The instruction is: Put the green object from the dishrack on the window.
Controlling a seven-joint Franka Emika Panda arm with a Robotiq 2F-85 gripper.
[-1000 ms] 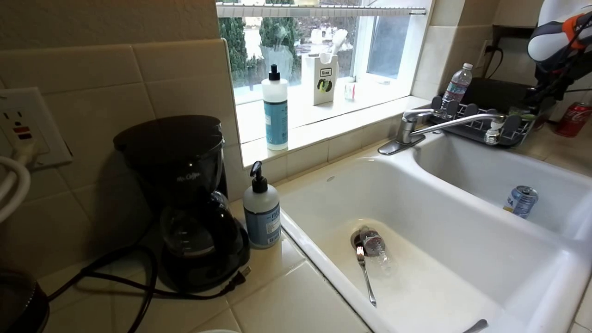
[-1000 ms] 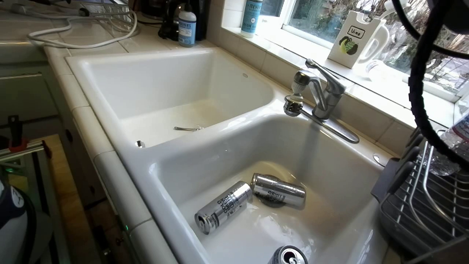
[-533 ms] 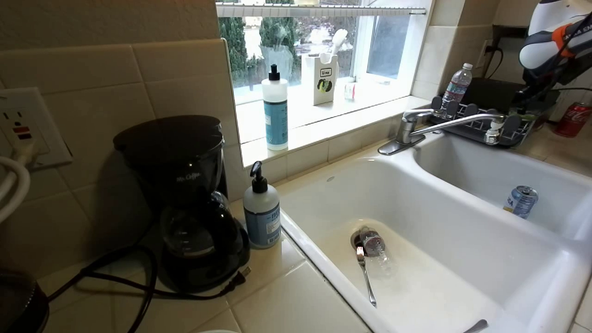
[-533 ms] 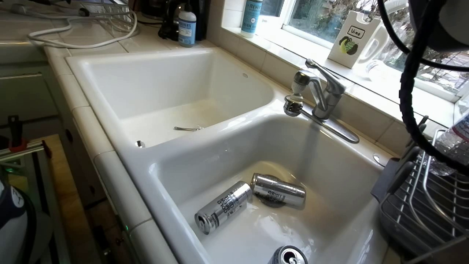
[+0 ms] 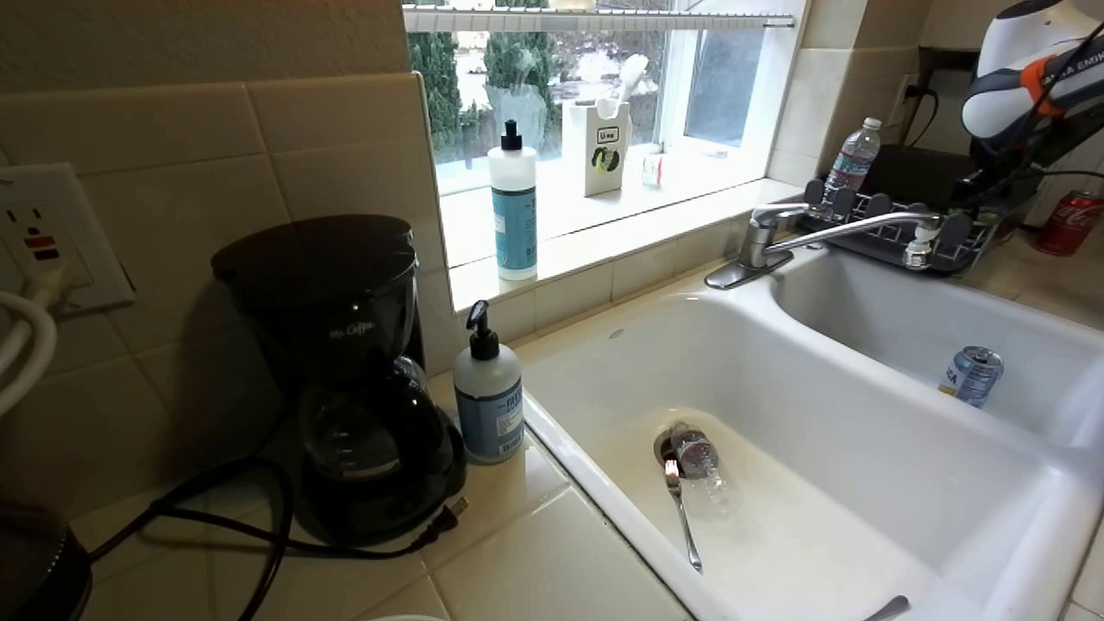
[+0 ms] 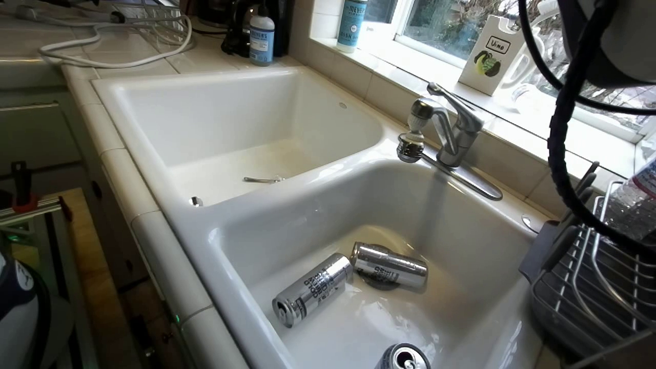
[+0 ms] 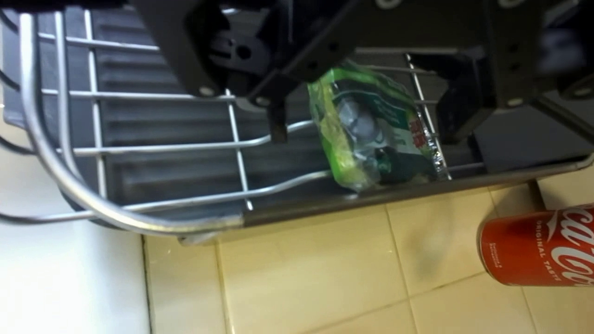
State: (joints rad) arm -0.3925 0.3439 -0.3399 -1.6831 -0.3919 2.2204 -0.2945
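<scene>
Closest in, the wrist view is showing the gripper (image 7: 364, 134) hanging over the dishrack (image 7: 162, 123), its fingers (image 7: 457, 116) standing well apart, with the green packet (image 7: 385, 134) lying in the rack between them; whether they're touching it I can't tell. The packet's print is blurring too much to read, and in an exterior view only a bit of its green is showing beneath the arm (image 5: 996, 116). Outside the rack, a red Coca-Cola can (image 7: 533, 250) is carrying “ORIGINAL TASTE”. An exterior view alone is showing two silver cans (image 6: 313, 289) lying in the nearer sink basin (image 6: 287, 225). Beyond, a white carton (image 6: 497, 56) is standing on the sill (image 6: 410, 64) before the window (image 6: 435, 25), its label too blurred to read. Farthest off, a coffee maker (image 5: 345, 302) is bearing “Mr. Coffee”.
</scene>
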